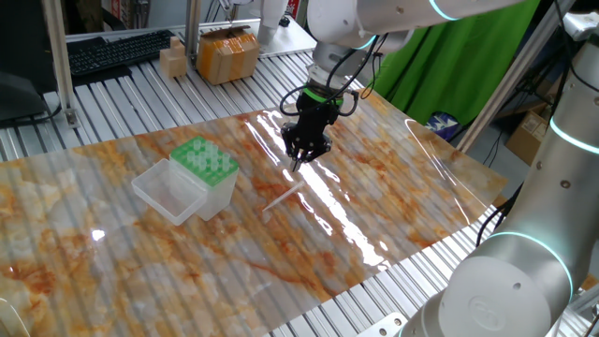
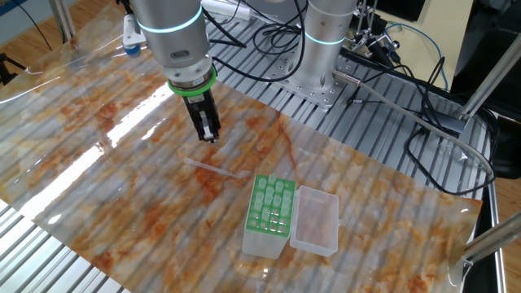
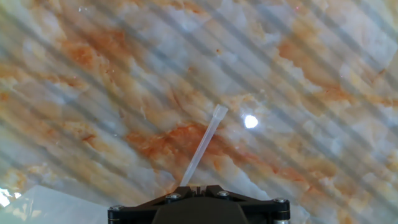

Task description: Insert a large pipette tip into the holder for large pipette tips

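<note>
The large pipette tip (image 1: 281, 198) lies flat on the marbled sheet, free of the gripper; it also shows in the other fixed view (image 2: 213, 168) and in the hand view (image 3: 204, 146). My gripper (image 1: 298, 166) hovers just above and behind the tip, fingers together and empty, as the other fixed view (image 2: 210, 137) also shows. In the hand view the gripper (image 3: 198, 186) sits over the tip's narrow end. The holder for large pipette tips (image 1: 204, 159) has a green hole plate with its clear lid (image 1: 169, 190) open beside it, left of the tip. The other fixed view shows the holder (image 2: 272, 203) too.
Cardboard boxes (image 1: 227, 53) and a keyboard (image 1: 117, 51) sit at the back. A second robot base (image 2: 324, 49) with cables (image 2: 423, 122) stands beyond the sheet. A green cloth (image 1: 440, 65) hangs at the right. The sheet's front edge (image 1: 374, 267) borders slatted metal.
</note>
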{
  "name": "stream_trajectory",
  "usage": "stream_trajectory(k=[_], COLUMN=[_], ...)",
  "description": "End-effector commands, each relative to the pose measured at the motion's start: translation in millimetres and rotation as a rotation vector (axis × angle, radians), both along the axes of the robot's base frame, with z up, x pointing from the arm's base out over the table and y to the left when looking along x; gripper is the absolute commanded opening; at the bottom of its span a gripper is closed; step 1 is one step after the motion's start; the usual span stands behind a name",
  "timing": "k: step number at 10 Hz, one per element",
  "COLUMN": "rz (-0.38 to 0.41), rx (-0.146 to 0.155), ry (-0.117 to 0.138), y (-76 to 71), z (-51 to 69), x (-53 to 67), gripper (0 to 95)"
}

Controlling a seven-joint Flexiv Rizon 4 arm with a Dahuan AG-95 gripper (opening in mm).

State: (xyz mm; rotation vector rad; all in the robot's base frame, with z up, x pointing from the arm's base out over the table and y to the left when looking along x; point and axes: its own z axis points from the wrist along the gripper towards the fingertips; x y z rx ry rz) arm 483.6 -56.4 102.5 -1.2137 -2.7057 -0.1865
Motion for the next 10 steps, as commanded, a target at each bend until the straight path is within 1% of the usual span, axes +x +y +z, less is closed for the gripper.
stream_trajectory(k=[1,2,3,4,5,6,7,9,10], rz=[-0.007,-0.009,-0.027,-0.060,-0.049,-0.054,-0.062,-0.086,-0.104], rx=[-0.001,-0.002,-0.003,-0.029,-0.033,-0.026,-0.034,-0.041,-0.045], ry=[0.005,0.008,0.015,0.025,0.044,0.065,0.067,0.068,0.072], y=[0.2,0.2,0.2,0.2,0.2,0.2,0.2,0.2,0.2], z=[0.0,0.0,0.0,0.0,0.0,0.0,0.0,0.0,0.0], x=[-0.2,-0.2,-0.2,-0.2,-0.2,-0.2,-0.2,-0.2,-0.2], gripper=[0.0,0.0,0.0,0.0,0.0,0.0,0.0,0.0,0.0])
